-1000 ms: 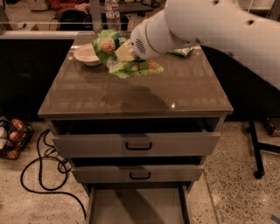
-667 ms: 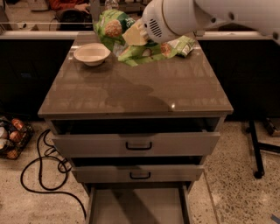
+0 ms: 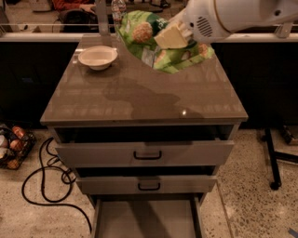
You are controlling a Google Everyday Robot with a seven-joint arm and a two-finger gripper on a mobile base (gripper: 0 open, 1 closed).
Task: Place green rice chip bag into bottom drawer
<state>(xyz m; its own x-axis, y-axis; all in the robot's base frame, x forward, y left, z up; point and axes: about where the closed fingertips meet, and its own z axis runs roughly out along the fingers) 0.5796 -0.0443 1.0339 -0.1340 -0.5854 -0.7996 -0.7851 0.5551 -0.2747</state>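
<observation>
The green rice chip bag (image 3: 139,30) is hanging in the air above the far edge of the cabinet top (image 3: 139,100), its lime face with the round rice cakes turning toward the camera and its lower end drooping to the right; it is touching no surface, and its shadow is falling across the middle of the top; the gripper (image 3: 171,37) is clenching the bag near its middle, the cream fingers pressing into the foil, with the white arm (image 3: 242,14) reaching in from the upper right; a pale bowl (image 3: 98,56) is sitting well to the left of the bag.

Below, the top drawer (image 3: 144,153) and middle drawer (image 3: 146,185) are standing slightly out; the bottom drawer (image 3: 144,218) is pulled out furthest, its flat grey floor showing bare.

The carrying step appears to be in hand; the next move is likely calling for bringing the bag forward past the front edge, lowering it clear of the two upper drawer fronts, and letting go only once it is over that floor.
</observation>
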